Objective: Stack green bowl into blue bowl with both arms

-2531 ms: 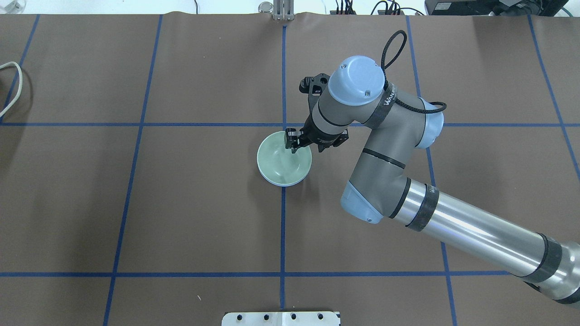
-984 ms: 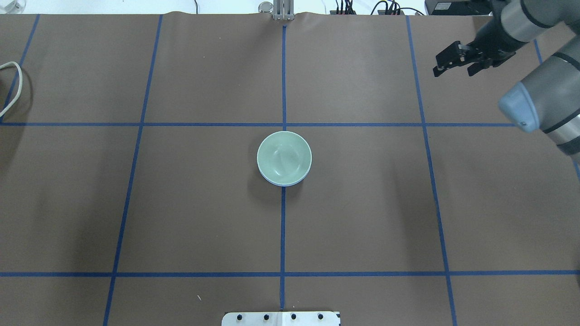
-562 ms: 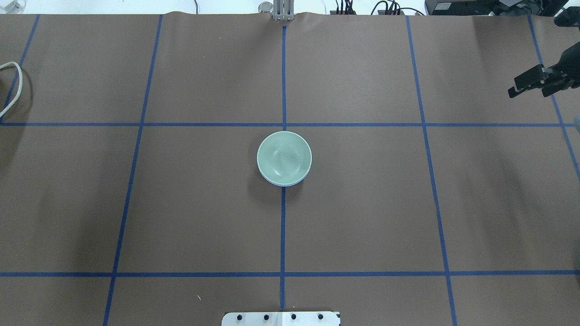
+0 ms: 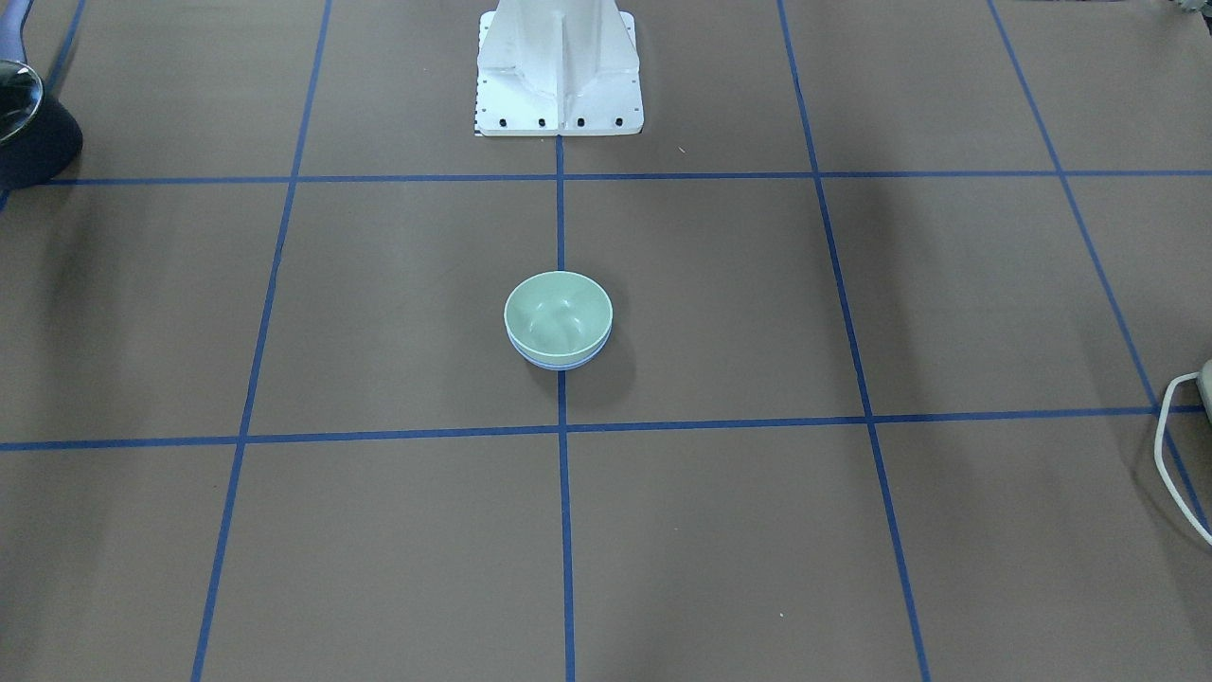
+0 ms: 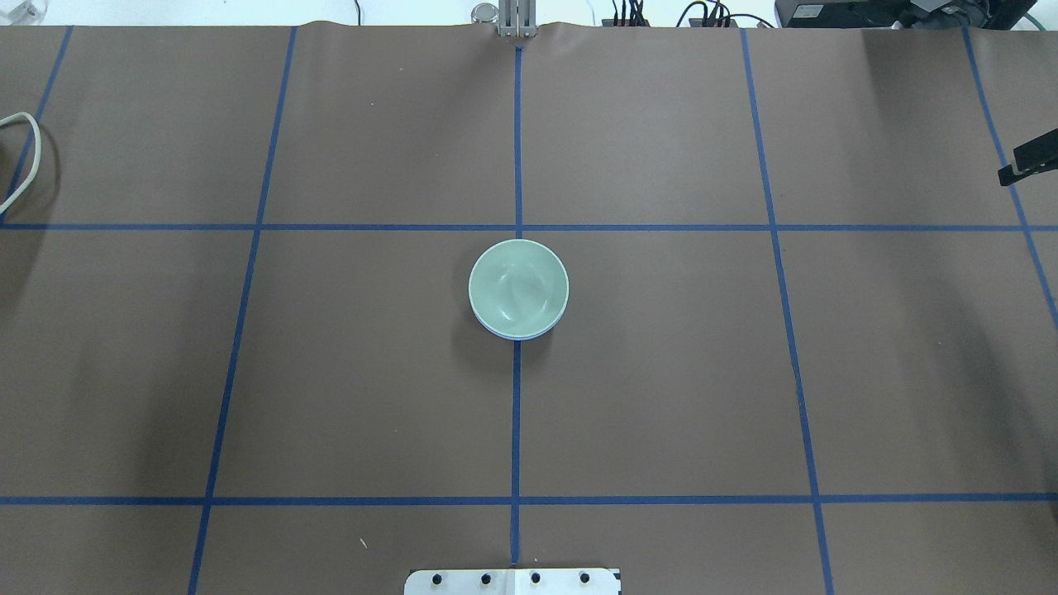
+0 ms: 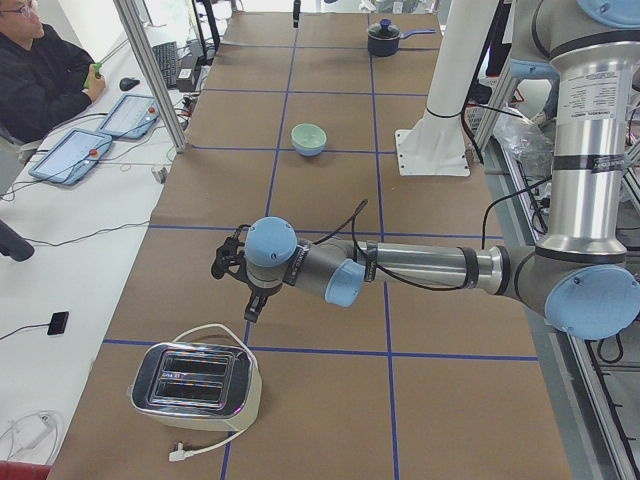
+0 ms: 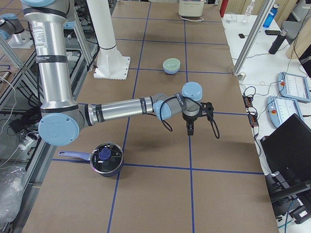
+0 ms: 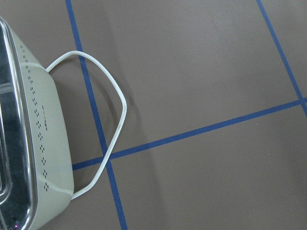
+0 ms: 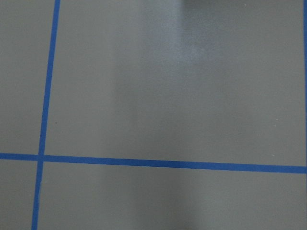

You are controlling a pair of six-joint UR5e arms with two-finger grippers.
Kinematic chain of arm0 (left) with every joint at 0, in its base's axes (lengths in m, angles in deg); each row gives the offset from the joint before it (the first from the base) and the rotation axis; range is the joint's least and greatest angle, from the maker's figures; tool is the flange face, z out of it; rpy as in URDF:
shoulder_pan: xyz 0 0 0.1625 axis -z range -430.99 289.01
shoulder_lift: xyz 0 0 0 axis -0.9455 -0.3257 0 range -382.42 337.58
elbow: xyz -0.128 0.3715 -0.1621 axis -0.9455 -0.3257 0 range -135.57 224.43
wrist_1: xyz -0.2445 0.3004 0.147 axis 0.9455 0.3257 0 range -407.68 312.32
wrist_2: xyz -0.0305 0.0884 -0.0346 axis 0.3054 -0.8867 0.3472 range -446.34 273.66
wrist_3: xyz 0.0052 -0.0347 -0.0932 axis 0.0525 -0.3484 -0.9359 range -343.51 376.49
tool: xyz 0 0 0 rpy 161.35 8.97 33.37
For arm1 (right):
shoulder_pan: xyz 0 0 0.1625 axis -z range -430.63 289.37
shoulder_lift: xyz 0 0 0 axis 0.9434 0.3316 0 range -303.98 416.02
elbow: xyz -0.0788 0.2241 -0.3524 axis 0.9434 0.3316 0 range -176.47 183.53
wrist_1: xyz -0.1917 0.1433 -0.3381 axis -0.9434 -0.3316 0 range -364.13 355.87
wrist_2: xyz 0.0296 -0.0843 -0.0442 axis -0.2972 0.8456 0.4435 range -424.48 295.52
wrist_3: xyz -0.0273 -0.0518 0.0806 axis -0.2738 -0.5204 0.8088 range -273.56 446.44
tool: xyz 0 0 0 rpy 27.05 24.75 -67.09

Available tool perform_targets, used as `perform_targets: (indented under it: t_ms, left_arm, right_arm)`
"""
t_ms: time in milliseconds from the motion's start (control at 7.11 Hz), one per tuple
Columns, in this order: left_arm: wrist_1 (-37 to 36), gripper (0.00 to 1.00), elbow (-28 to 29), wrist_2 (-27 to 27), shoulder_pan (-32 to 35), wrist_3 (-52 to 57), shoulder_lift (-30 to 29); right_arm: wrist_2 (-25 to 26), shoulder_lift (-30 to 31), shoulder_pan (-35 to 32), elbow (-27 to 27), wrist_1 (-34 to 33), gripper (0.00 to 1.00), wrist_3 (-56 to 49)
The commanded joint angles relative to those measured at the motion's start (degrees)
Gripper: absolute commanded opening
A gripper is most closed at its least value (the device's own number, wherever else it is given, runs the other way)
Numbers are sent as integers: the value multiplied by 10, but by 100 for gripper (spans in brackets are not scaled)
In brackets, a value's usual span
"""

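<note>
The green bowl (image 5: 518, 285) sits nested inside the blue bowl (image 5: 519, 335) at the table's middle. Only a thin rim of the blue bowl shows under it, also in the front view (image 4: 559, 361) below the green bowl (image 4: 557, 308). No gripper touches them. My right gripper (image 7: 189, 128) hangs over bare table far to the right; one black fingertip (image 5: 1029, 157) shows at the overhead view's right edge. My left gripper (image 6: 250, 305) hangs over the table near the toaster. Both grippers are wide open.
A toaster (image 6: 197, 380) with a white cord (image 8: 117, 96) stands at the table's left end. A dark pot (image 7: 106, 158) with a lid stands at the right end. The white pedestal base (image 4: 559, 71) is at the robot's edge.
My right gripper has left the green bowl's rim and drawn back to the right, almost out of the overhead view. The stacked bowls have not moved.
</note>
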Motion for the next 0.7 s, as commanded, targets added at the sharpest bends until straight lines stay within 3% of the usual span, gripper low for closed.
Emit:
perform_targets:
  t_ms: [0,562]
  left_arm:
    - [0,98,0,-2,0,0,0]
    - [1,98,0,-1,0,0,1]
  right_arm:
    - [-1,18,-8,-2,-3,100,-25]
    - [-2,18,-8,-3,1,100,-24]
